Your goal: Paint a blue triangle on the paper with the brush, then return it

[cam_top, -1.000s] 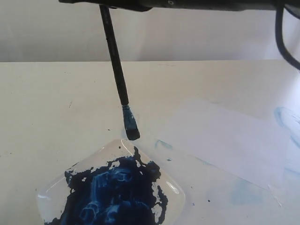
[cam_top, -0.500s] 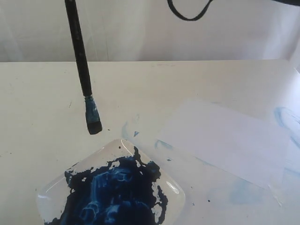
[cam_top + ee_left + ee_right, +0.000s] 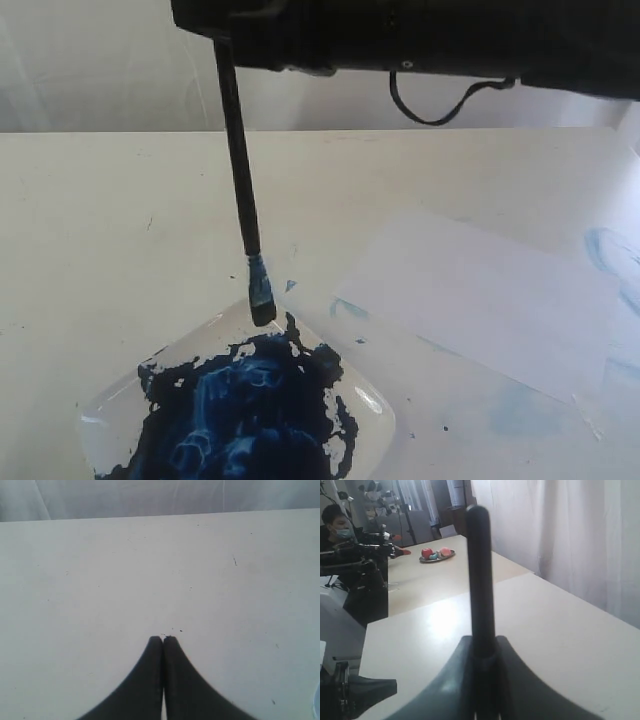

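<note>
While the right gripper [image 3: 482, 652] pinches the brush [image 3: 240, 170] by its handle, the blue tip hangs at the rim of the clear dish [image 3: 105, 410], beside the blue paint [image 3: 250, 400]. The paper [image 3: 480, 300] lies near the dish, and no blue triangle shows on it. The left gripper [image 3: 163, 641] has its fingers pressed together, holding nothing. The thin brush could tilt in the grip. Too much paint could drip on the table [image 3: 100, 220]. A hard push could slide the dish. I see no words or labels.
</note>
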`<state>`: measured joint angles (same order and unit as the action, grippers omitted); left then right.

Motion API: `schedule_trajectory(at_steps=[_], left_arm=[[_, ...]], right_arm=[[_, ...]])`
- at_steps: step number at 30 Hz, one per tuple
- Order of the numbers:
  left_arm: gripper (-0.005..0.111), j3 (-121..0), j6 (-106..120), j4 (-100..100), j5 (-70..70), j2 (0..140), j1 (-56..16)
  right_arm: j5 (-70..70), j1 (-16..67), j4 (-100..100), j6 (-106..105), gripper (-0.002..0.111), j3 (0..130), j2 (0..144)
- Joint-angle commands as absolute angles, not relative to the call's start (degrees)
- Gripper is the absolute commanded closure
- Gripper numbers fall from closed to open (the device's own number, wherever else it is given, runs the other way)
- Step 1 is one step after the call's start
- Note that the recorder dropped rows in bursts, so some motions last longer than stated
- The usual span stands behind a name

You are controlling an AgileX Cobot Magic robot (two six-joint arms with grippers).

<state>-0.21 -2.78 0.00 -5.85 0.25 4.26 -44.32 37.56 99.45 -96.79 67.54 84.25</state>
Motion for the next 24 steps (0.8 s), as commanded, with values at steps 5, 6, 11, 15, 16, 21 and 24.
schedule_trajectory(at_steps=[5,6,11,15,16,21,24], left_arm=[[0.107,0.00,-21.08,-3.32,7.19,0.00,4.47],[0.107,0.00,-25.34,-3.32,9.62,0.00,4.47],[0.107,0.00,-37.34,-3.38,17.33,0.00,4.47],[0.107,-2.02,-55.20,2.18,10.69,0.00,4.47],[0.107,-3.36,-56.79,5.19,8.26,0.00,4.47],[0.107,-11.45,-58.47,15.42,-1.08,2.16,4.47],[0.107,-15.72,-54.66,15.45,-1.06,9.37,3.70]], right_arm=[[-46.01,35.85,99.95,-100.65,0.108,61.90,86.76],[-46.01,35.85,99.95,-101.04,0.108,61.90,87.06],[-46.66,35.85,99.95,-102.53,0.108,61.90,87.78],[-47.76,35.85,99.95,-102.53,0.108,61.90,87.78],[-47.76,35.85,99.95,-102.53,0.108,61.90,87.78],[-46.90,33.86,99.95,-101.94,0.108,61.90,86.71],[-46.39,29.73,99.95,-101.71,0.108,61.90,83.58]])
